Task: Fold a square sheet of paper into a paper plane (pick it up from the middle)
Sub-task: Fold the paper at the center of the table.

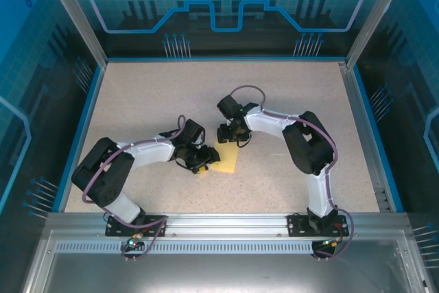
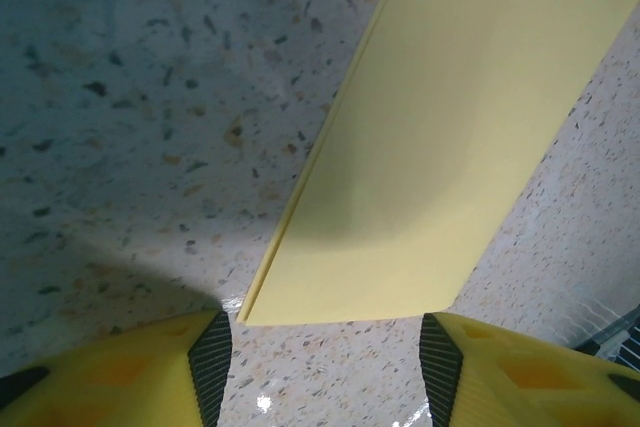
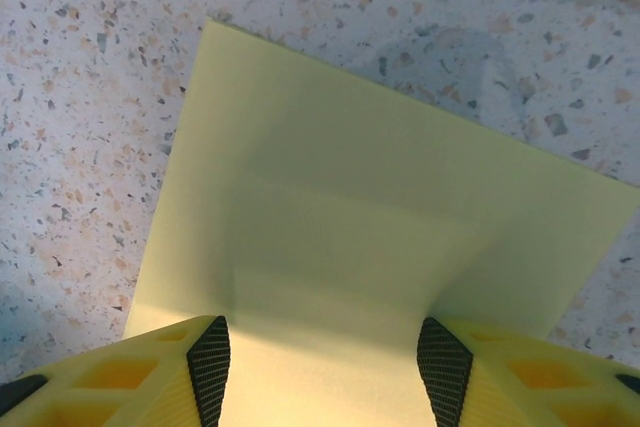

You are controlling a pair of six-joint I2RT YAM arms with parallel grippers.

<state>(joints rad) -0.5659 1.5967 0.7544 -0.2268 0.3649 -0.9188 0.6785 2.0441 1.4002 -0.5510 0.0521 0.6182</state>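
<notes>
The pale-yellow sheet of paper (image 1: 228,163) lies flat on the speckled table, mid-front. My left gripper (image 1: 204,163) sits at its left edge. In the left wrist view its jaws (image 2: 325,367) stand open over bare table, just short of the paper's (image 2: 440,147) near edge, whose long left side shows two layers. My right gripper (image 1: 231,141) comes down on the sheet from behind. In the right wrist view it (image 3: 325,367) is open, its fingertips (image 3: 210,357) set on the paper (image 3: 380,207), which spreads past both. A faint wrinkle runs from the right pad.
The table (image 1: 137,101) has a blue rim on the left, far and right sides, with a metal rail (image 1: 226,223) along the front where both arm bases are bolted. Opaque dark and blue walls enclose the space.
</notes>
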